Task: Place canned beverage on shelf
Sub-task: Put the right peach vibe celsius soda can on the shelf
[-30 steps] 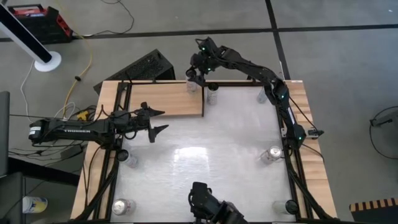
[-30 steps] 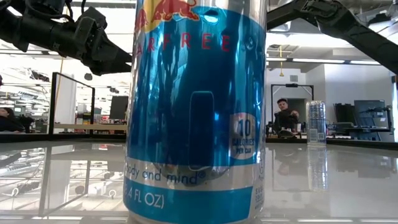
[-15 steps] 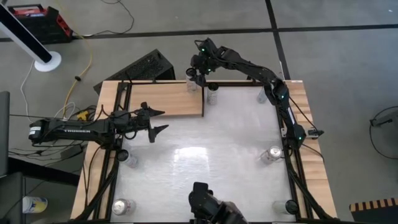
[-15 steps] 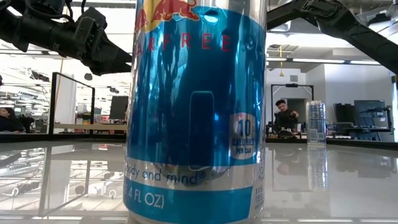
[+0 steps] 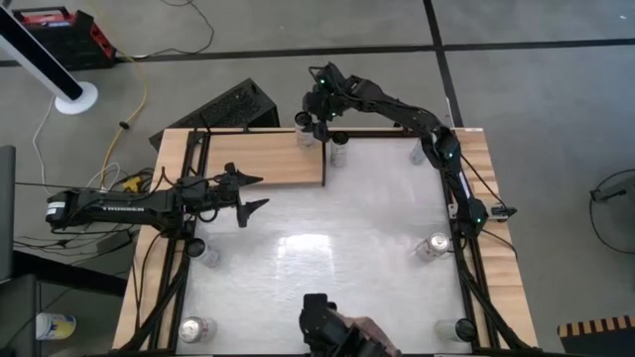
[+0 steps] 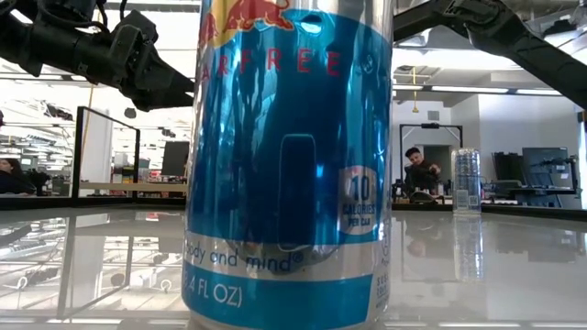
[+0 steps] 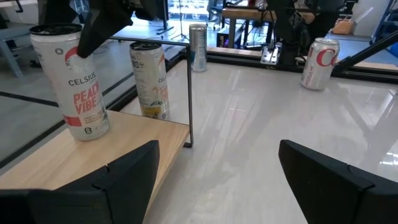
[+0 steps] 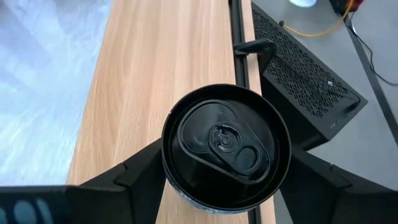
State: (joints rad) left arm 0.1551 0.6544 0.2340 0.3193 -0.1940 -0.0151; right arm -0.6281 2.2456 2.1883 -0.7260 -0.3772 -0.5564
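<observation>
The shelf (image 5: 263,159) is a pale wood board at the table's far left. A white Celsius can (image 7: 78,81) with a black top (image 8: 227,146) stands upright with its base on the shelf's far right corner; it also shows in the high view (image 5: 306,132). My right gripper (image 8: 227,186) is above it, pointing down and partly shut, with one finger on each side of the can's top. My left gripper (image 5: 250,194) hovers open and empty at the shelf's near edge. My right gripper's fingers (image 8: 140,177) stand close on two opposite sides of the can's top rim (image 8: 171,155), coming from above. I cannot tell whether they touch it. The can stands upright on the shelf.
A second can (image 5: 338,151) stands on the white table just right of the shelf. More cans stand along the table's sides (image 5: 434,246) (image 5: 208,256). A blue can (image 6: 289,165) fills the low view. Black frame rails (image 5: 461,228) run along the edges. A person (image 6: 422,170) sits in the room beyond.
</observation>
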